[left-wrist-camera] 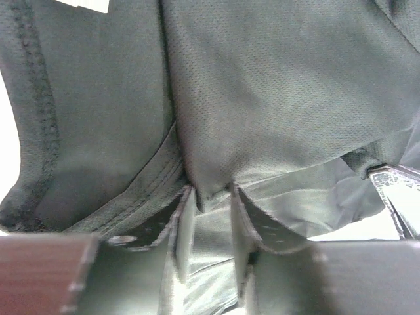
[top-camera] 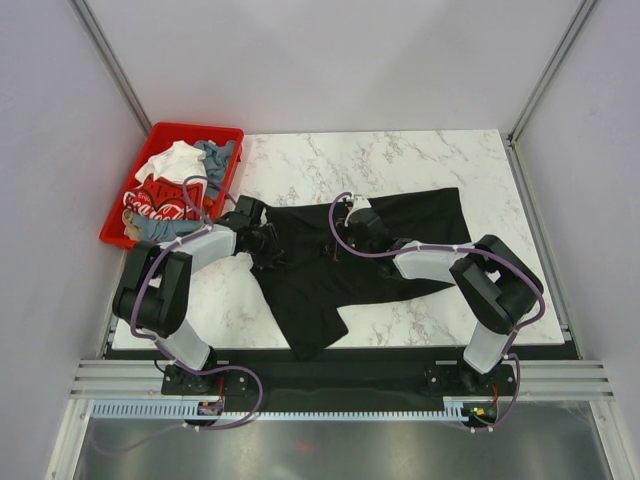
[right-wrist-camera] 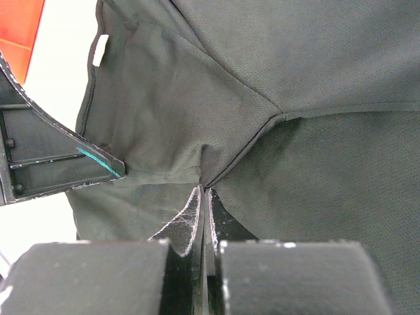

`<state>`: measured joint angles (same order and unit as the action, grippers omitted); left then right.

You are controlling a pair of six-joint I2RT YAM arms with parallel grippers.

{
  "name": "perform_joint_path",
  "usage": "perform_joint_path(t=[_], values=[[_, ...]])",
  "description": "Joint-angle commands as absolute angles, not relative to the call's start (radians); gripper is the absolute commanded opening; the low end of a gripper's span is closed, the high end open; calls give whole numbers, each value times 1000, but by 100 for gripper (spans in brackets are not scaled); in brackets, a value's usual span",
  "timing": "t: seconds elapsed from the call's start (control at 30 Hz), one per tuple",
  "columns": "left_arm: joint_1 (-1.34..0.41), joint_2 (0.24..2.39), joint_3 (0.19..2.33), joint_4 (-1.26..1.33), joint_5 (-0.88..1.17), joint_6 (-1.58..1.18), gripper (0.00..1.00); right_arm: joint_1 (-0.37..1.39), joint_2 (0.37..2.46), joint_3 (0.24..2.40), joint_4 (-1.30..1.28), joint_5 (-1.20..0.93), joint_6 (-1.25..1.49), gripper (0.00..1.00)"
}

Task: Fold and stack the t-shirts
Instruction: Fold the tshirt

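Two grippers are meeting on the black t-shirt (top-camera: 310, 290), which is lying rumpled across the middle of the marble table (top-camera: 400, 160). The right gripper (right-wrist-camera: 204, 197) is pinching a fold of it tightly. The left gripper (left-wrist-camera: 210, 200) is straddling another ridge of cloth, fingers (left-wrist-camera: 182, 220) slightly apart; whether they are squeezing it, I cannot tell. More t-shirts (top-camera: 170, 185) are sitting heaped in the red bin (top-camera: 200, 128) at the far left.

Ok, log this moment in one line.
plain black cloth t-shirt: on white marble table; left hand: open astride a fold; right hand: shut on shirt
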<state>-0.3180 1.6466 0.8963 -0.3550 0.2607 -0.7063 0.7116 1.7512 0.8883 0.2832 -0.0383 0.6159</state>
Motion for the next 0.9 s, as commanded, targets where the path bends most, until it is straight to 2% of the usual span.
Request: perform_joint_path(t=[0.0, 0.13, 0.17, 0.43, 0.87], values=[[-330, 1651, 927, -310, 233, -727, 33, 716, 1715, 884, 318, -54, 621, 0], [-333, 1611, 919, -311, 245, -732, 11, 716, 1707, 884, 313, -60, 624, 0], [-334, 1599, 911, -311, 248, -742, 2, 716, 1698, 884, 308, -60, 624, 0], [-396, 1494, 870, -313, 255, -833, 2, 710, 1669, 890, 253, -40, 597, 0], [-459, 1513, 850, -313, 235, -917, 2, 677, 1632, 859, 216, -64, 571, 0]])
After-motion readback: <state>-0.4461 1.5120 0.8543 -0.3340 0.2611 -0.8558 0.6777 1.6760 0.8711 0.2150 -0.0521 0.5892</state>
